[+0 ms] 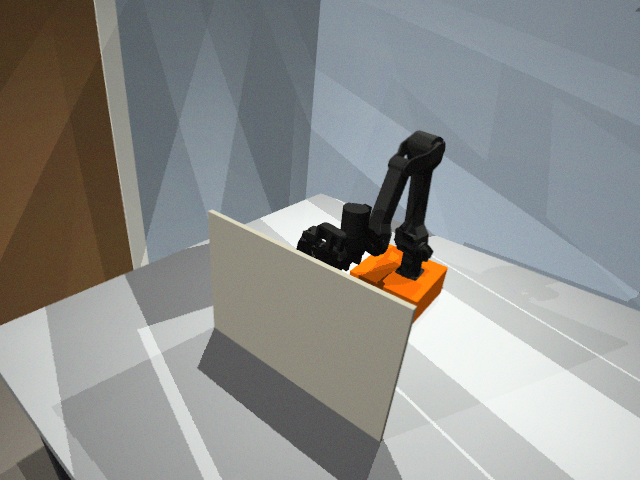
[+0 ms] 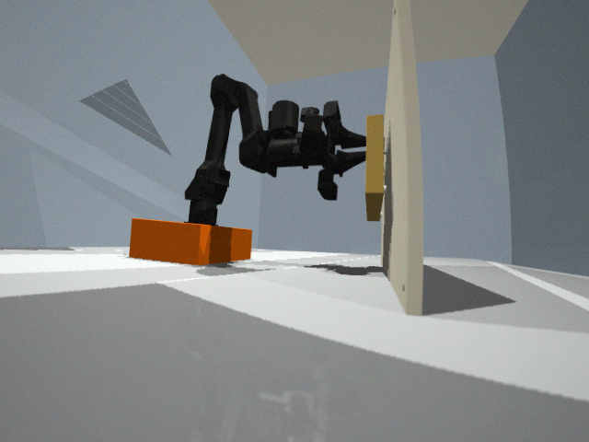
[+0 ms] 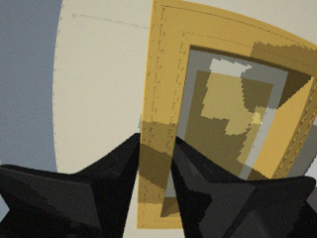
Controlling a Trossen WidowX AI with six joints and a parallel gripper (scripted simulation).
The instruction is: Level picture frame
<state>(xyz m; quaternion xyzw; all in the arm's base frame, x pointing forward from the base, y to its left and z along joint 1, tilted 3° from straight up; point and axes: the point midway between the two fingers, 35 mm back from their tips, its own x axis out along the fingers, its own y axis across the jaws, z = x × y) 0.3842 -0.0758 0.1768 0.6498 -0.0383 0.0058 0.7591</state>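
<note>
The golden picture frame is in front of the upright cream board. In the wrist view its top edge slopes down to the right and its left bar leans slightly right, but the view is oblique, so its exact tilt is hard to judge. My gripper is shut on the frame's left bar, low down, one finger on each side. In the exterior view the frame stands close to the board. The screw and the notched strip are hidden. The top view shows only the board's back.
The black arm rises from an orange base block on the pale table, on the frame's side of the board. Broad shadows cross the table and walls.
</note>
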